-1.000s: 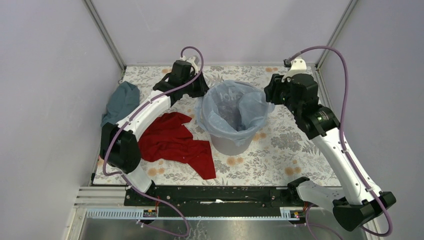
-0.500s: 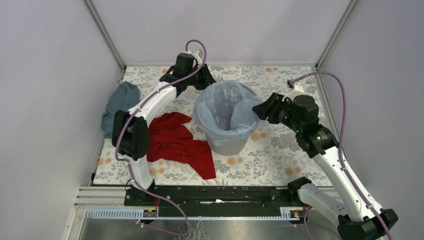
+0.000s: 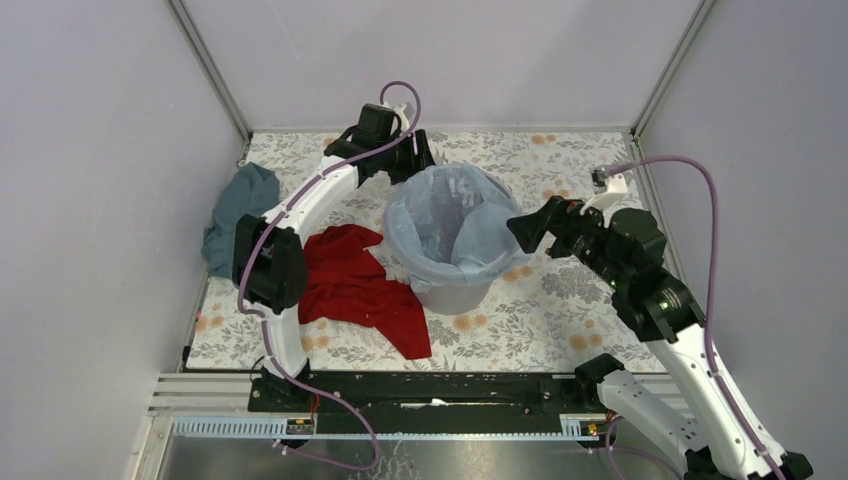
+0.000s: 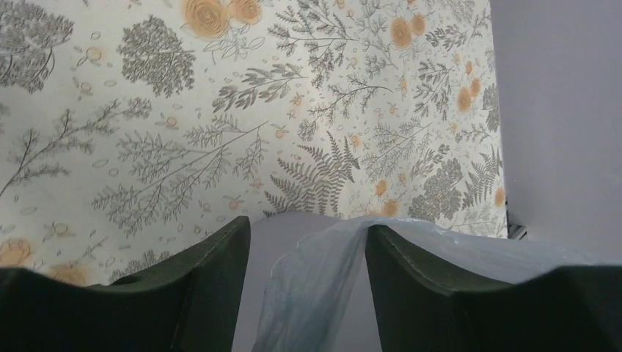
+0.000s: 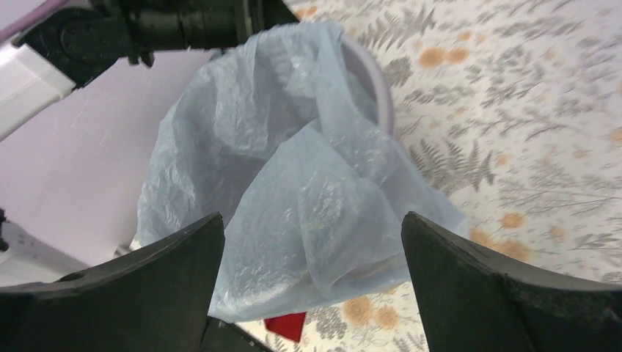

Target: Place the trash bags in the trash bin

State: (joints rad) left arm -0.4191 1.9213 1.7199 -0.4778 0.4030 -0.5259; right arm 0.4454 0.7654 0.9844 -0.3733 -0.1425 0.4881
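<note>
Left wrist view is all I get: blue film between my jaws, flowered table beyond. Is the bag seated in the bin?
Observer: Yes. From above, the trash bag lines the trash bin, its edge draped outside over the rim.
Operator: Where's the right gripper?
Observer: The right gripper is at the bin's right side, jaws wide apart, nothing pinched.
Operator: Anything lying close to the bin?
Observer: A red cloth lies on the table just left of the bin.
</note>
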